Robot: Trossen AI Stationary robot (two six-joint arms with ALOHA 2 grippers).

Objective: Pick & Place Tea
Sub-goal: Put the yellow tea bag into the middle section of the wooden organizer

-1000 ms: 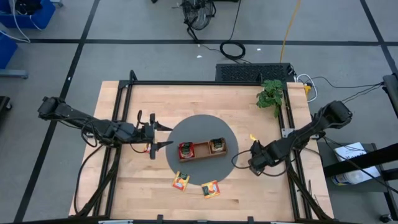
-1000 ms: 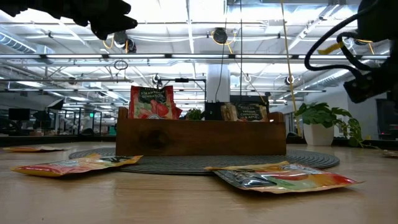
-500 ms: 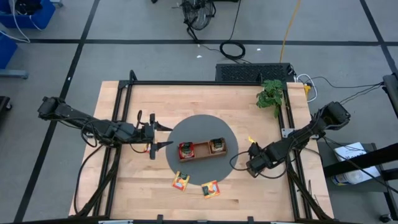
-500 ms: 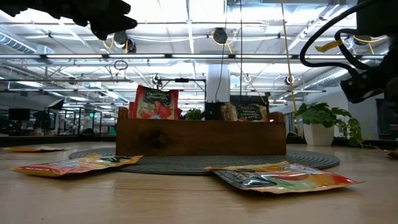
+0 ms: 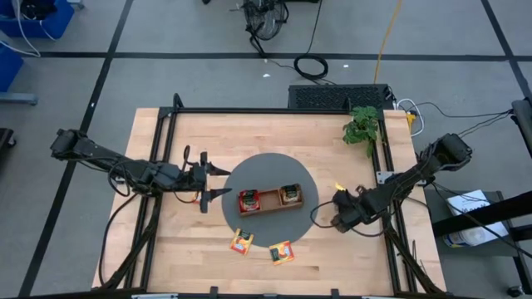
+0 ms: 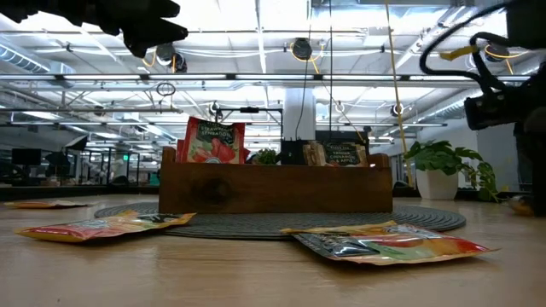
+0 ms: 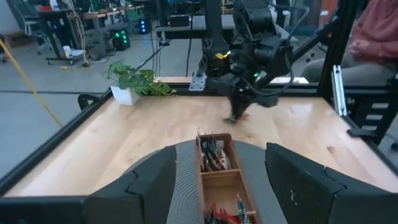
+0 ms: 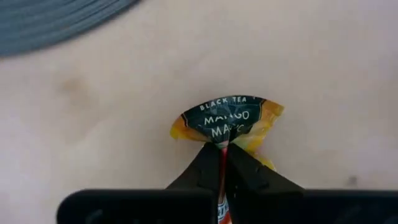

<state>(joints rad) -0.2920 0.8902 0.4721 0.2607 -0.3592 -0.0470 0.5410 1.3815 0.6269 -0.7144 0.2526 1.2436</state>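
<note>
An orange-yellow tea packet (image 8: 227, 121) lies on the bare wood just right of the round grey mat (image 5: 266, 166), and my right gripper (image 8: 224, 163) is shut on it. The brown wooden tray (image 5: 270, 199) sits on the mat with a red packet (image 5: 248, 200) standing in its left compartment and dark-printed ones (image 5: 289, 194) in its right. Two more packets (image 5: 242, 242) (image 5: 282, 252) lie flat near the table's front edge. My left gripper (image 5: 204, 181) hovers open at the mat's left rim, pointing level at the tray, with nothing between its fingers. My right gripper pinches the orange-yellow packet between its two fingertips (image 8: 208, 165), across the middle of the packet. The fingers come steeply from above. The packet is puckered into a fan at the pinch, and its printed part spreads out over the wood.
A small potted plant (image 5: 362, 126) stands at the table's far right corner. A black frame rail (image 5: 386, 158) runs close behind my right arm. Bare wood lies open between the mat and the table's left and near edges.
My right gripper has tipped further down and turned at the wrist over the orange-yellow packet beside the mat, and now has hold of it. In the low view the red packet standing in the tray has shifted slightly sideways.
</note>
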